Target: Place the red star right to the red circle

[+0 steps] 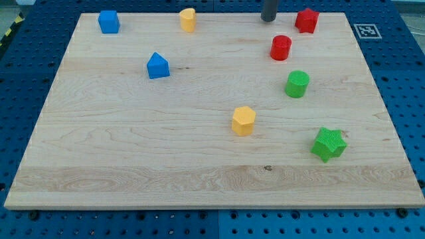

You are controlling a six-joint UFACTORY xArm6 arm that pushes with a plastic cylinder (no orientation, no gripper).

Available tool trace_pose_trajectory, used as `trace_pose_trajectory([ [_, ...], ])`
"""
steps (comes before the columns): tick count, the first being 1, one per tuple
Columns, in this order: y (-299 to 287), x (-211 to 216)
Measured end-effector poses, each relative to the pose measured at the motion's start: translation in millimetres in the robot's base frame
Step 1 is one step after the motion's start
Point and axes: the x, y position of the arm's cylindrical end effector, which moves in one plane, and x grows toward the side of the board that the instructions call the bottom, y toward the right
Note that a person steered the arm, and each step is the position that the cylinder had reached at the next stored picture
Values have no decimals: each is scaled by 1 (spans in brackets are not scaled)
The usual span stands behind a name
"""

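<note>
The red star (307,20) sits near the view's top right of the wooden board (133,146). The red circle (281,48) is a short cylinder just below and to the left of the star. My tip (268,19) is at the view's top, left of the red star and above the red circle, touching neither.
A green cylinder (297,84) lies below the red circle. A green star (329,144) is at lower right. A yellow hexagon (244,121) is mid-board. A yellow block (188,19), a blue cube (109,21) and a blue house-shaped block (158,66) sit at upper left.
</note>
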Motion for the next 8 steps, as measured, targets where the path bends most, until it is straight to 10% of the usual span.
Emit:
trace_pose_trajectory([
  [8, 90, 41],
])
